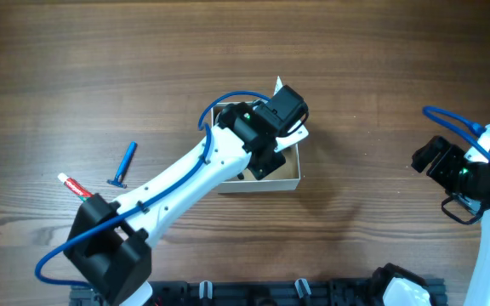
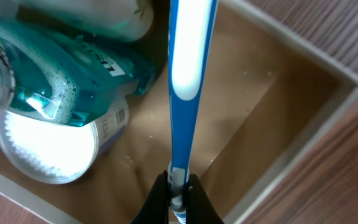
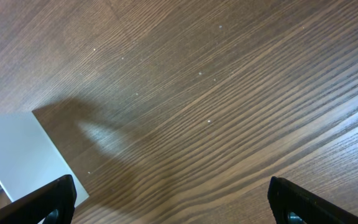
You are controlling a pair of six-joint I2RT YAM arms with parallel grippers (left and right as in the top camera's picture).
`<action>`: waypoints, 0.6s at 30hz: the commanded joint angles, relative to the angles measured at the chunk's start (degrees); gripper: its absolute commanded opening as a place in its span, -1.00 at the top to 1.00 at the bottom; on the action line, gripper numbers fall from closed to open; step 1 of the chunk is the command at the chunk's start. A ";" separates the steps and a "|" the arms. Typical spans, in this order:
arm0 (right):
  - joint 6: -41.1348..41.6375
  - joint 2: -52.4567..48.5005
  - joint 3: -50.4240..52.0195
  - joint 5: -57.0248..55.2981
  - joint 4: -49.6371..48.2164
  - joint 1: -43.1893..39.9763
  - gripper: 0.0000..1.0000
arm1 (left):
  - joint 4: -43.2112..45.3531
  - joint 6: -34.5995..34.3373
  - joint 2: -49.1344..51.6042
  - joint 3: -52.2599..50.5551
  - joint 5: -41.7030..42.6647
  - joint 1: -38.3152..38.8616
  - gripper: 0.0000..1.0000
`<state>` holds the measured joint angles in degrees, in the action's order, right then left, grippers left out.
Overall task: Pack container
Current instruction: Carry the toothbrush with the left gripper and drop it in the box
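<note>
The container is a small square cardboard box with white walls and a tan inside, at the table's middle. My left arm reaches over it and hides most of it from overhead. In the left wrist view my left gripper is shut on a blue and white toothbrush, held over the box's tan floor. Inside lie a teal bottle and a round white-lidded jar. My right gripper is open and empty over bare table at the right; one white box wall shows at its left.
A blue razor and a red and white tube lie on the wood table left of the box. My right arm sits at the right edge.
</note>
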<state>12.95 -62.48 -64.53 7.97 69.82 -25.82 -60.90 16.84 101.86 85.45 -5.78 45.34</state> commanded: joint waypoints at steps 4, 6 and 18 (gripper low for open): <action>-0.37 -0.44 -0.81 1.11 0.02 -0.17 -1.00 | 0.98 -1.22 2.95 -2.56 -0.09 -2.89 0.92; -0.37 -0.44 -0.81 1.11 -0.02 -0.17 -0.99 | 1.14 -1.22 2.95 -3.13 -0.09 -2.86 0.69; -0.98 -0.44 -0.81 0.90 -0.92 -0.17 -0.99 | -1.44 -17.42 -11.96 -2.49 -14.32 -4.42 -0.12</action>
<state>12.71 -62.48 -64.53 7.97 69.45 -25.82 -60.88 9.28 101.06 82.76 -12.29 42.61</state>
